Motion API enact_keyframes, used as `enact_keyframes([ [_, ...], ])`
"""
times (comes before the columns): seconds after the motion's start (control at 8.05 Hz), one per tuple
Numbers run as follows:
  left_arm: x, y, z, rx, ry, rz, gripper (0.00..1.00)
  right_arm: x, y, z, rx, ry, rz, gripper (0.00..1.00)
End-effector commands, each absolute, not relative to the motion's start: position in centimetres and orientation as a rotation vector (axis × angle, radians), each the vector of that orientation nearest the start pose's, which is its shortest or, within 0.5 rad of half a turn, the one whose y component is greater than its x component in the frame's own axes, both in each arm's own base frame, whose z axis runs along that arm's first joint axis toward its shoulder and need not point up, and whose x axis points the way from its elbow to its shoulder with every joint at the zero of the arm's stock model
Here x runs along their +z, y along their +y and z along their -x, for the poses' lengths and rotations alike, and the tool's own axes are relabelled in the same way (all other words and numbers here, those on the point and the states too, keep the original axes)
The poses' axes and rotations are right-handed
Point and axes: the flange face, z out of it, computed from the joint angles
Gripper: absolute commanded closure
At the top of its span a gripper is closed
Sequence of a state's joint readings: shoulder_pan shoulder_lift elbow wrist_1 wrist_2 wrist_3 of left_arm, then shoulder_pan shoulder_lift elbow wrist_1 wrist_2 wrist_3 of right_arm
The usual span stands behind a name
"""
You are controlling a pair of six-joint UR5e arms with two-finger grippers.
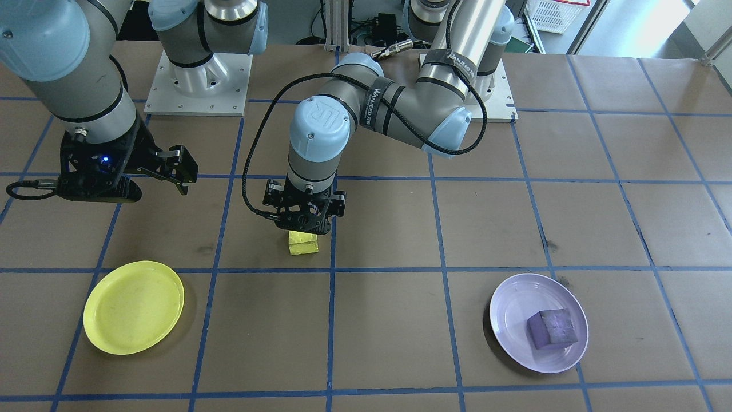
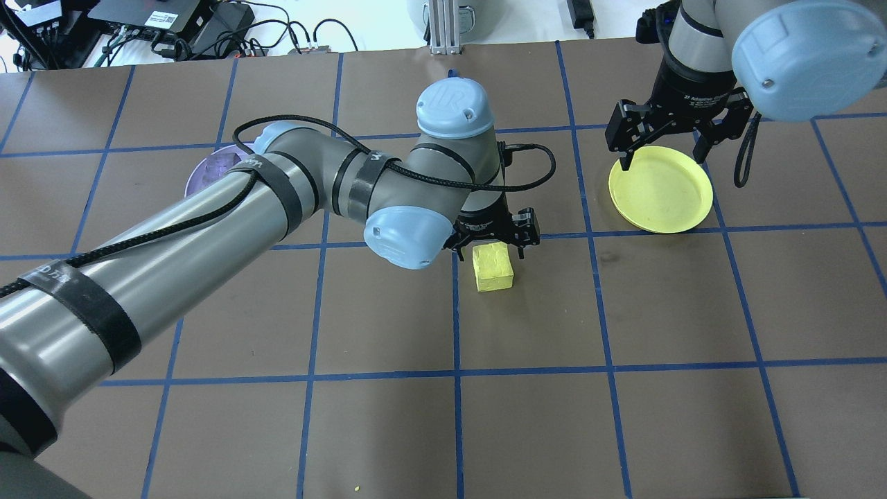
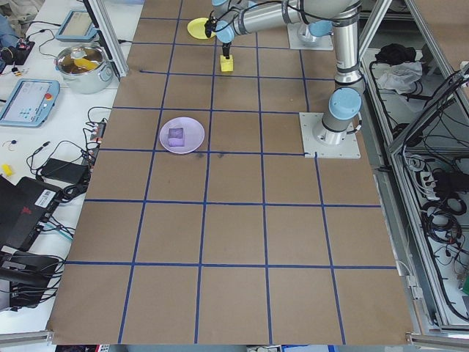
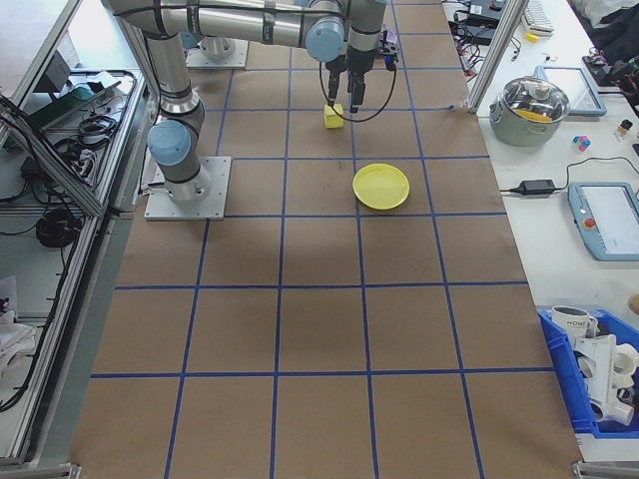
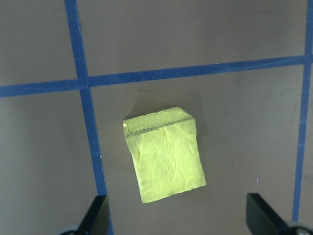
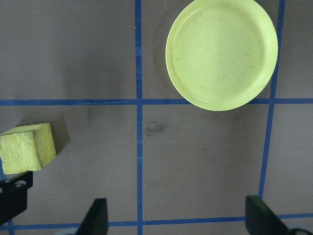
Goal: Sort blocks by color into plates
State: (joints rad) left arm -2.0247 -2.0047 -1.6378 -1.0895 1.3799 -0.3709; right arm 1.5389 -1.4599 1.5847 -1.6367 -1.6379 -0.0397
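Left gripper [image 5: 176,215]: jaws spread wide, wider than the yellow block, gripping nothing; it hangs right over the block, and the fingers don't touch it.
Yellow block [image 5: 166,161]: sits on the brown table [image 2: 388,312] just beside a blue tape line [image 5: 90,132], between the left gripper's two fingertips in the wrist view.
Right gripper [image 6: 176,218]: fingers wide apart, holding nothing, raised above the table near the yellow plate, well apart from the yellow block.
Yellow plate [image 1: 133,307]: on the table, off to the robot's right of the yellow block, with nothing in it.
Lavender plate [image 1: 514,303]: on the table, off to the robot's left of the yellow block, farther from it than the yellow plate.
Purple block [image 1: 551,329]: lies inside the lavender plate, towards its outer rim.
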Motion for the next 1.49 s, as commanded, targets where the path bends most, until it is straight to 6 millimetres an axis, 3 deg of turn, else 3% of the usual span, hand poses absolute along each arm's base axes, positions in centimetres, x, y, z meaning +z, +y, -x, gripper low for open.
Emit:
enact_keyframes([
  [0.0,29.4,-51.3,36.1,0.11,3.324,-0.251,0.0,43.5,-53.3,-11.3,0.071,3.191,0.019,0.0],
  [0.12,31.2,-53.5,31.5,0.121,3.324,-0.202,0.0,43.8,-53.1,-11.3,0.062,3.19,0.023,0.0],
  [0.25,34.8,-55.2,27.2,0.152,3.305,-0.233,0.0,43.9,-52.9,-11.5,0.059,3.189,0.033,0.0],
  [0.37,38.2,-56.9,24.3,0.173,3.183,-0.266,0.0,43.5,-53.0,-11.9,0.064,3.19,0.048,0.0],
  [0.62,47.1,-57.7,24.1,0.074,3.162,-0.266,0.0,42.9,-53.4,-13.6,0.066,3.044,0.157,0.0],
  [0.75,49.2,-57.1,23.9,0.032,3.15,-0.271,0.0,42.3,-53.7,-13.9,0.065,2.992,0.371,0.0],
  [0.87,51.5,-55.9,23.6,-0.032,3.141,-0.273,0.0,42.1,-53.6,-14.0,0.07,2.986,0.395,0.0],
  [1.12,57.0,-52.2,22.4,-0.188,3.092,-0.282,0.0,38.1,-53.3,-16.2,0.195,2.965,0.457,0.0],
  [1.24,58.6,-51.1,22.2,-0.23,3.099,-0.282,0.0,36.2,-53.0,-18.1,0.227,2.958,0.465,0.0],
  [1.37,59.6,-50.1,22.0,-0.257,3.095,-0.279,0.0,35.5,-52.9,-19.2,0.236,2.989,0.318,0.0],
])
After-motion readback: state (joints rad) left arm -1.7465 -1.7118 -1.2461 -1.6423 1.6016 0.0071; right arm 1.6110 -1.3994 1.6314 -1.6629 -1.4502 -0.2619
